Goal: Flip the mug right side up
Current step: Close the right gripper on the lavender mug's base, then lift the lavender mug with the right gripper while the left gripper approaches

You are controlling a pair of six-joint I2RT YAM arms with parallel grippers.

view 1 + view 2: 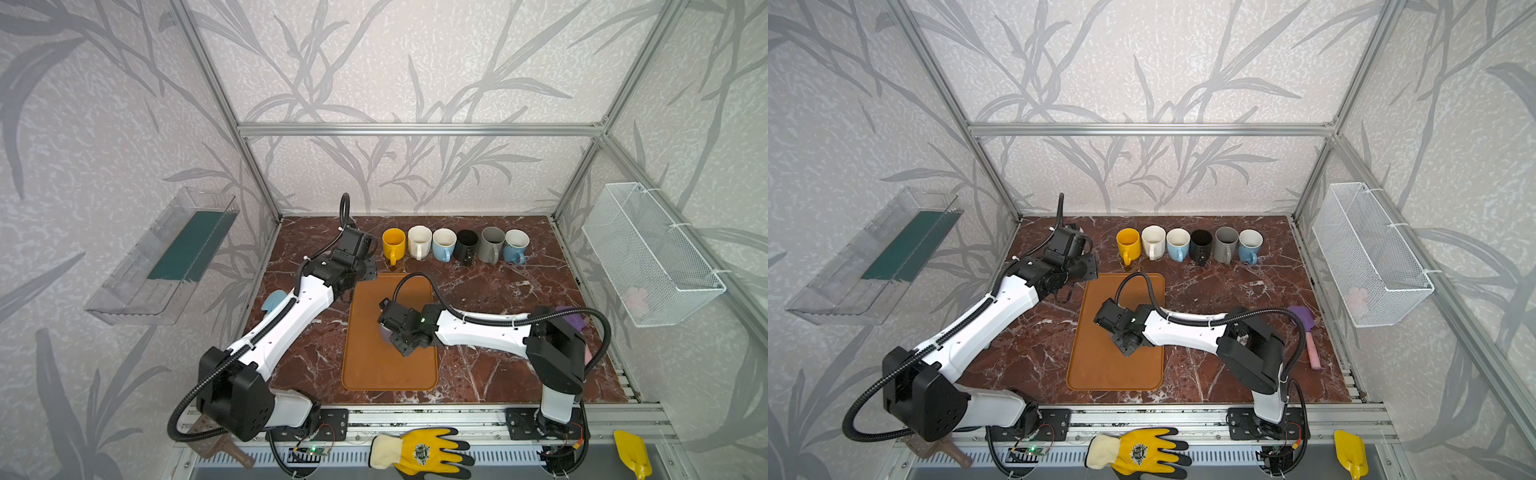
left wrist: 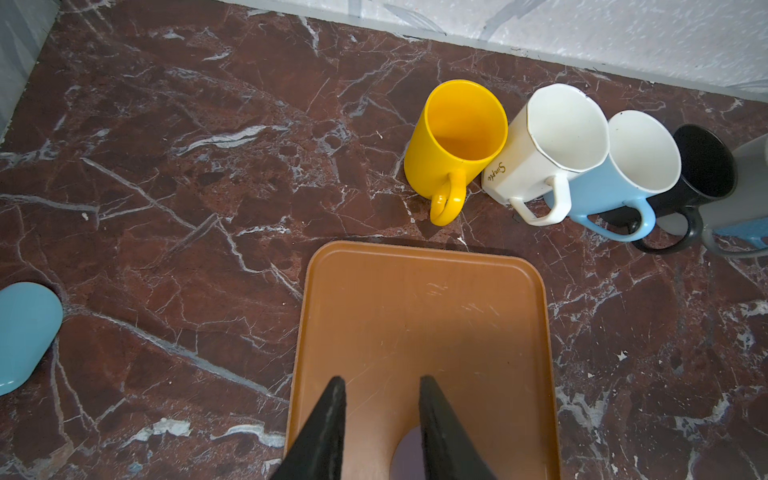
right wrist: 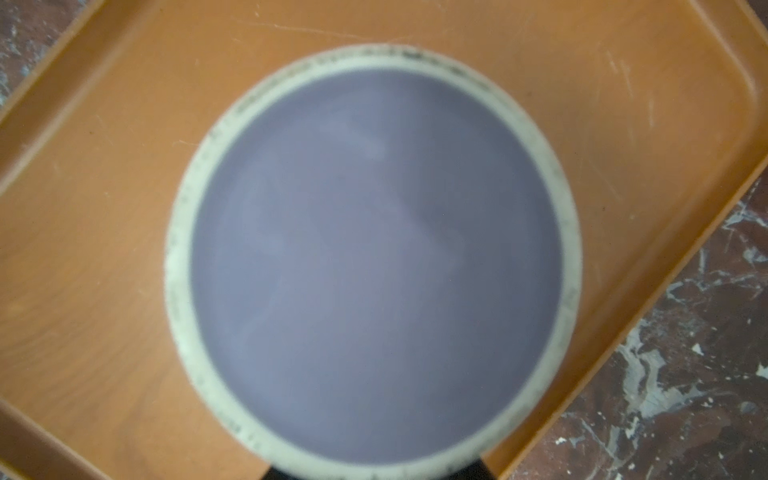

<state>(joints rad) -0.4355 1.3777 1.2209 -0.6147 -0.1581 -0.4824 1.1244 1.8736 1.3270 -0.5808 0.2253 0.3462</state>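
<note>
One lilac mug (image 3: pixel 374 257) stands mouth-down near the middle of the orange tray (image 1: pixel 388 370). Its pale-ringed base faces straight up, so its long axis is vertical. The right gripper (image 1: pixel 397 337) hangs directly over it, pointing down, and in the right wrist view the base fills the picture, blurred by closeness. A dark shape shows at the base's edge there. I cannot tell whether it is a jaw or the handle, nor whether the jaws grip the mug's wall.

The left gripper (image 2: pixel 382 380) sits over the tray's far left corner, its jaws a little apart with nothing between them. The mug lies on the near side of it, a lilac sliver showing past the jaws. The right arm is much the nearer. The coming move probably turns on that vertical axis: a hold taken from above across the wall, then a lift clear of the tray and half a turn of the wrist.
</note>
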